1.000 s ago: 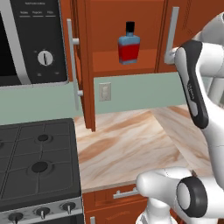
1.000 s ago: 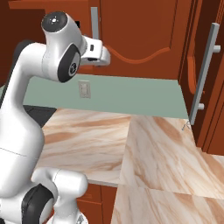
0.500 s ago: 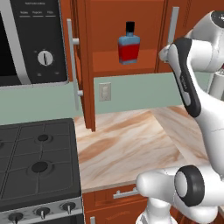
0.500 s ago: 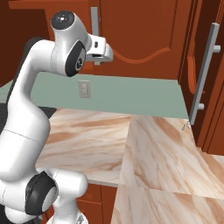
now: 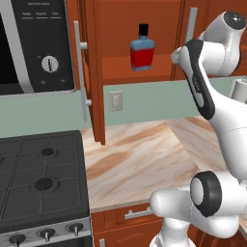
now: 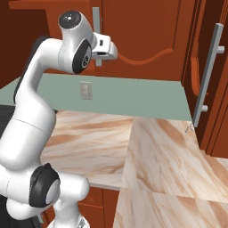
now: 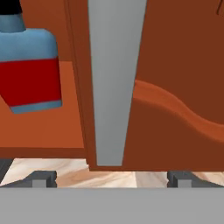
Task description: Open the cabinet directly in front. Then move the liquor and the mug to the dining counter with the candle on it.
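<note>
facing the cabinet (image 5: 144, 29), the arm is raised with its hand up by the right door's silver bar handle (image 7: 114, 78). left base view gives the wide layout: left door swung open with its own long handle (image 5: 81, 72), the liquor (image 5: 142, 48) upright on the open shelf, black stove (image 5: 41, 178) and microwave (image 5: 34, 43) to the left, marble counter (image 5: 140, 159) below, a wall outlet (image 5: 115, 101) on the grey-green backsplash. right base view shows the arm from the other side, hand pressed toward the arched door panel (image 6: 147, 35), plus a second cabinet door further right with a bar handle (image 6: 208, 75); the bottle is blocked from there. hand view is the close one: the handle fills the centre, running down to just above the gap between the finger tips (image 7: 41, 178), the gripper (image 7: 112, 179) with jaws spread wide and nothing between them. the liquor (image 7: 30, 65) sits up and left of the jaws, past the door edge, on the shelf floor; its cap is cut off at the top of that view. the jaws themselves are hidden behind the forearm in left base view and hard to make out in right base view. whether the tips touch the handle cannot be told.
</note>
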